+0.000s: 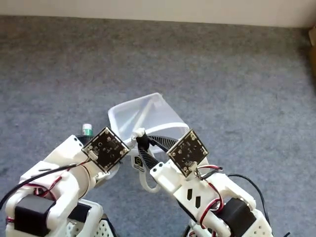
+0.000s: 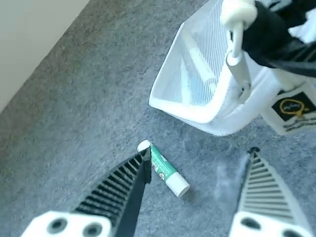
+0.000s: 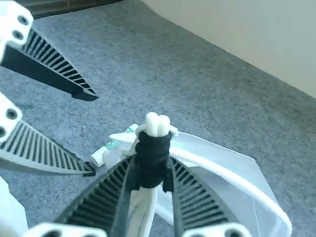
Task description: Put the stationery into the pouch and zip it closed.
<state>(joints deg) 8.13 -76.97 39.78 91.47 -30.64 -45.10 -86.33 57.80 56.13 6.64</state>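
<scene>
At my left gripper (image 2: pixel 200 153): my jaws are spread wide and hold nothing. They hang well above the carpet, and the glue stick is lower down.
Glue stick (image 2: pixel 163 168): it has a green body and white ends. It lies flat on the carpet outside the pouch, near the pouch's open mouth, and reaches partly under the gap between my left fingers.
Right gripper (image 3: pixel 151 165): I am clamped narrow on the zipper pull, with one ribbed finger on each side of it.
Zipper pull (image 3: pixel 151 150): a black toggle with a white knob (image 3: pixel 157 123) on top, pinched upright between my right fingers at the pouch's near rim.
Tag (image 2: pixel 291 108): a small white label with a yellow mark, hanging at the pouch's side close to my right gripper.
Pouch (image 1: pixel 143 111): white mesh with its mouth wide open. It sits just beyond both my grippers, and its far end rests on the carpet.
Carpet (image 1: pixel 222 64): grey and short-piled, spreading out past the pouch.
Wall (image 1: pixel 148 7): a pale strip along the carpet's far edge.
</scene>
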